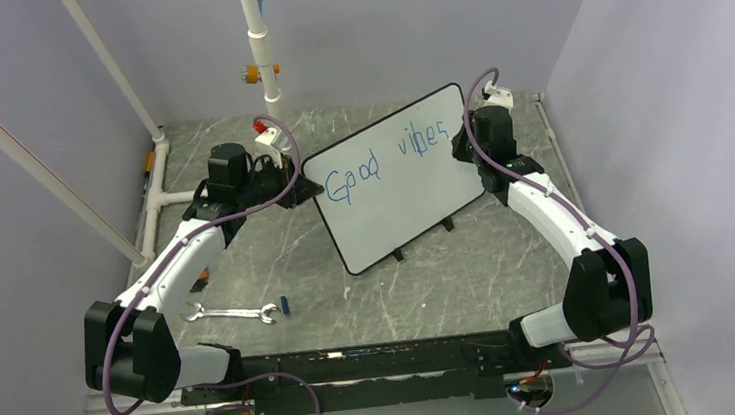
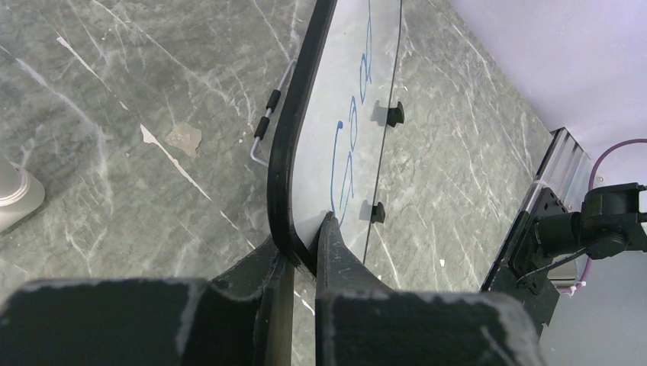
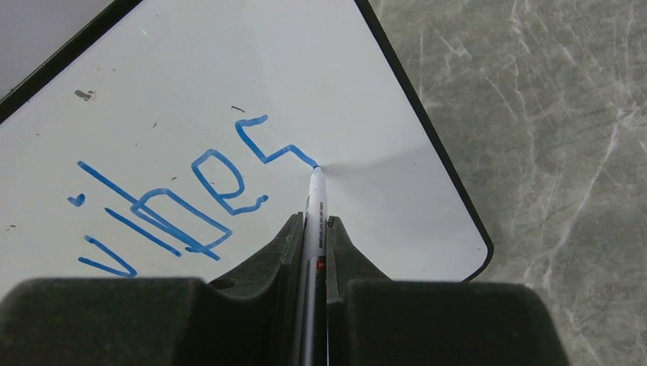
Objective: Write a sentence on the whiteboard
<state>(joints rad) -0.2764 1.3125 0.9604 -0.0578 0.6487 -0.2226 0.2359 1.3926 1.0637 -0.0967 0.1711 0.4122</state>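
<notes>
Gripping whiteboard point(image 2: 343, 76) edge: left claw point(image 2: 304, 240) | right claw point(image 3: 313, 223) pinches marker point(image 3: 315, 202) | tip touching sentence point(image 3: 217, 179): right wrist view only

One whiteboard point(image 1: 396, 180) bears one sentence point(image 1: 380, 166) of two blue words, with two black feet point(image 1: 447, 225) on its near edge. Two grippers: left gripper point(image 2: 305, 244), right gripper point(image 1: 465, 144). One marker point(image 3: 314, 206). One wrench point(image 1: 232, 312) and one small blue piece point(image 1: 284, 305) lie near left.

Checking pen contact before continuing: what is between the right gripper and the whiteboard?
A slim white marker pen, clamped in the right gripper, spans that gap; its blue tip touches the large black-framed whiteboard. The right wrist view shows it.
</notes>
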